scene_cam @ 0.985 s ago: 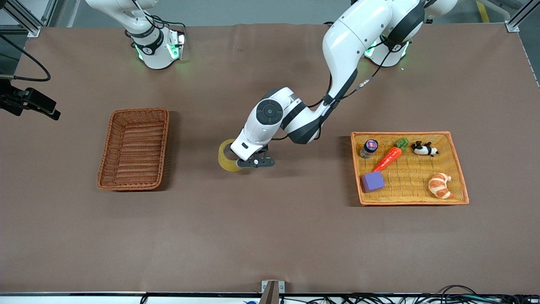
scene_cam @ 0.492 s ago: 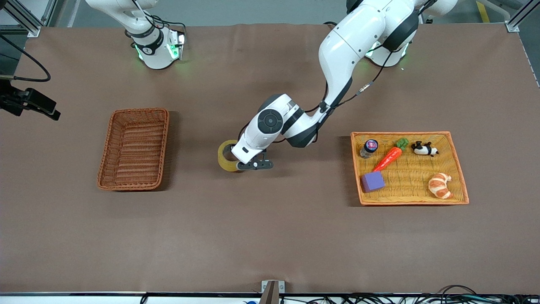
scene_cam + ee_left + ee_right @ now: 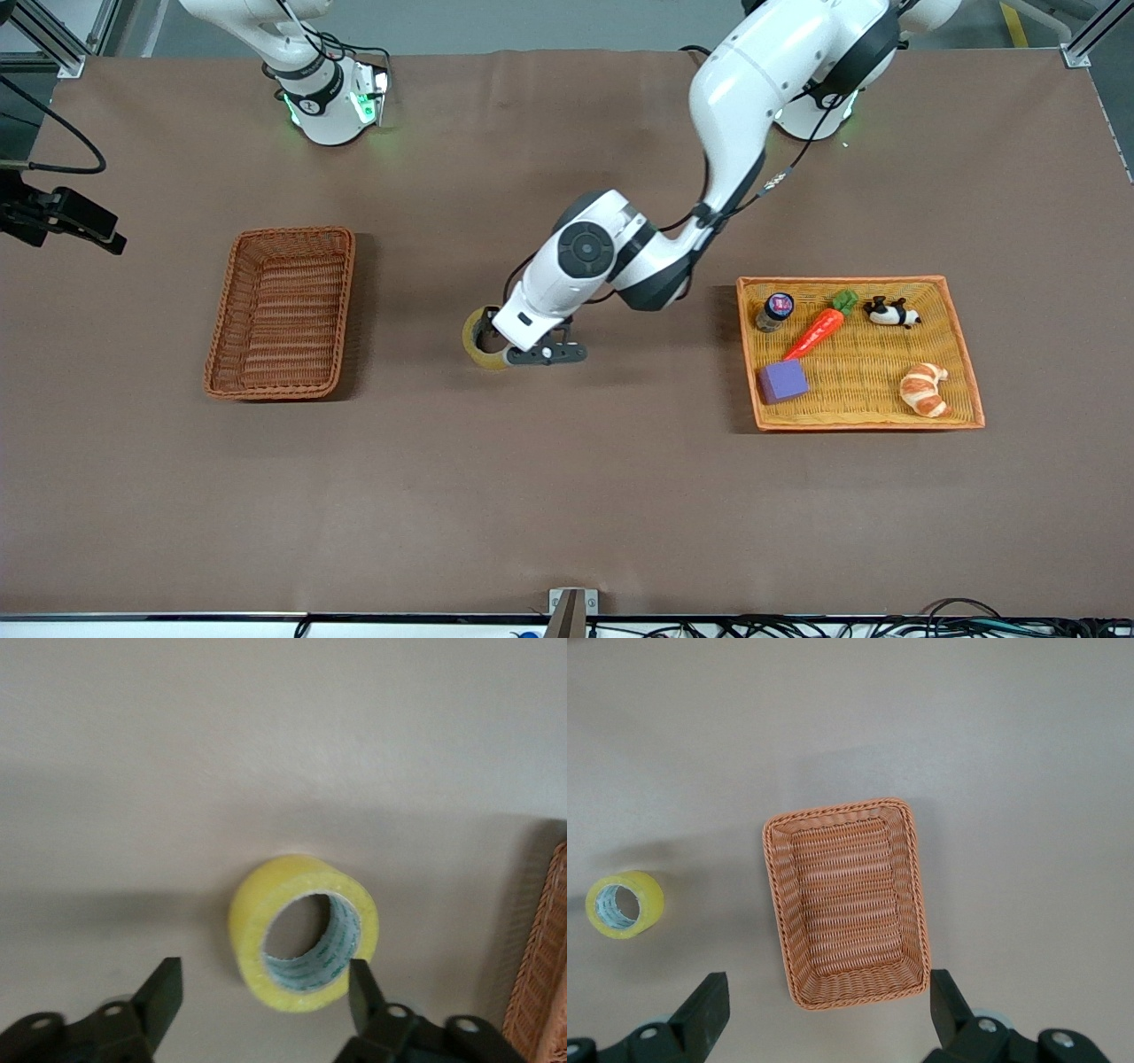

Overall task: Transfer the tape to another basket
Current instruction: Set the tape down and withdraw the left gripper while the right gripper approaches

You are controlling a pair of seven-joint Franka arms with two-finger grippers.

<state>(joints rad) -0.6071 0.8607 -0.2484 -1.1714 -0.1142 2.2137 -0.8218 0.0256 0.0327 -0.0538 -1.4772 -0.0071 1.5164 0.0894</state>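
From the front, the left arm's wrist covers part of the tape and most of the left claw – only a dark bit pokes out. In the left wrist view the basket is chopped off by the edge, just a sliver of weave. The right claw is at the left edge of the front shot, fingers cropped low in its own view.
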